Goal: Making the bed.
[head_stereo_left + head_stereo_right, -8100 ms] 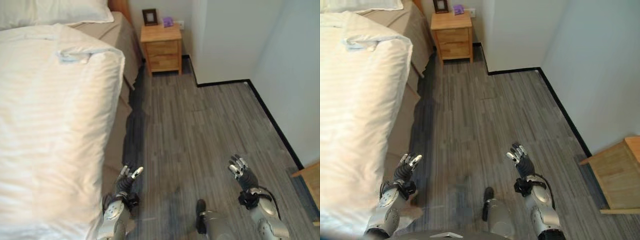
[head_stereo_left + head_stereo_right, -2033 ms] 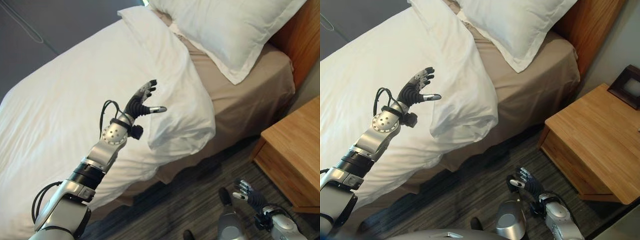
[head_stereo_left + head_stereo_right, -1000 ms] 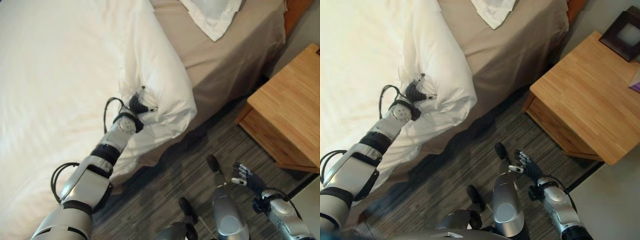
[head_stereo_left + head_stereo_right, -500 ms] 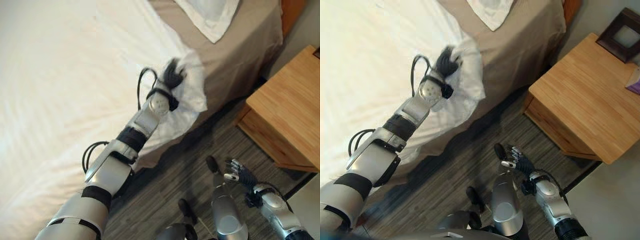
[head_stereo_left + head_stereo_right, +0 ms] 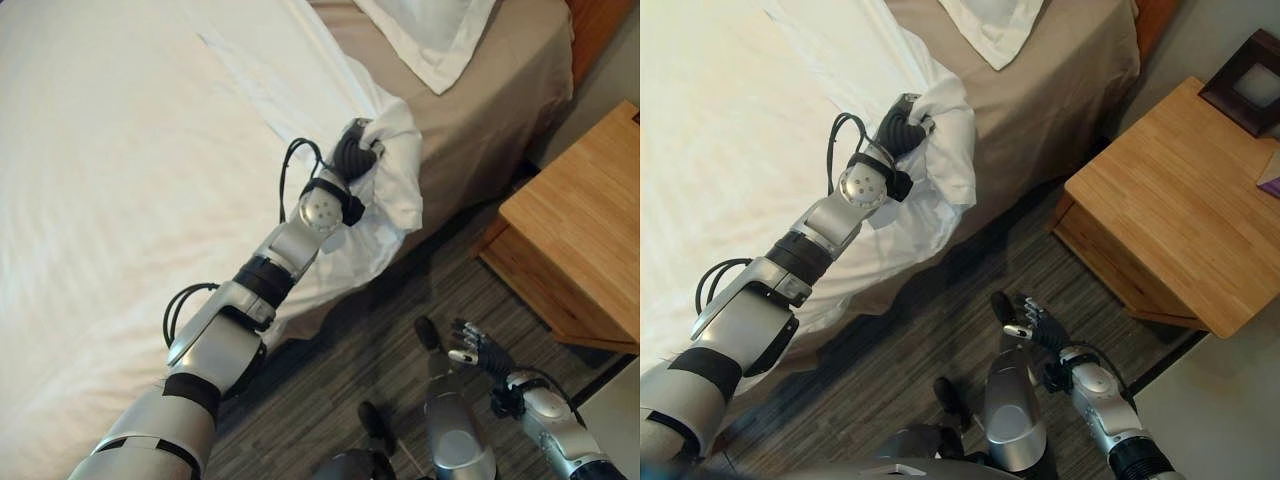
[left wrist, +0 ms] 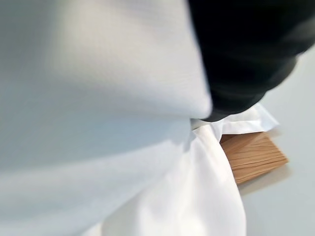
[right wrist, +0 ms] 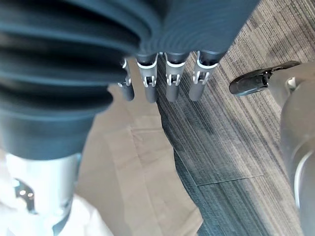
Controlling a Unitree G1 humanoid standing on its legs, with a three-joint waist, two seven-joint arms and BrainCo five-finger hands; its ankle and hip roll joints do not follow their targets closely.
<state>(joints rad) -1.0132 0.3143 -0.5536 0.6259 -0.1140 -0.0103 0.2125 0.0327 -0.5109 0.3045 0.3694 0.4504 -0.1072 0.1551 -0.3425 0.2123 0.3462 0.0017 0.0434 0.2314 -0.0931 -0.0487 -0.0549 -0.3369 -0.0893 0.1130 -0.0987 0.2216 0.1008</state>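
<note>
Your left hand was curled round the bunched corner of the white duvet, lifted off the bed's near edge; the soft, faintly striped cover ran long toward the pillow, which lay just ahead of the fingers across bare tan sheet; that stretch looked like the way to carry it. Your right hand hung low over the grey plank floor, fingers loosely spread and holding nothing; the wooden nightstand stood beside it.

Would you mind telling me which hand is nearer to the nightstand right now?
Right. The right hand hangs open low over the floor, just beside the nightstand; the left hand is up on the bed, gripping the duvet corner.
</note>
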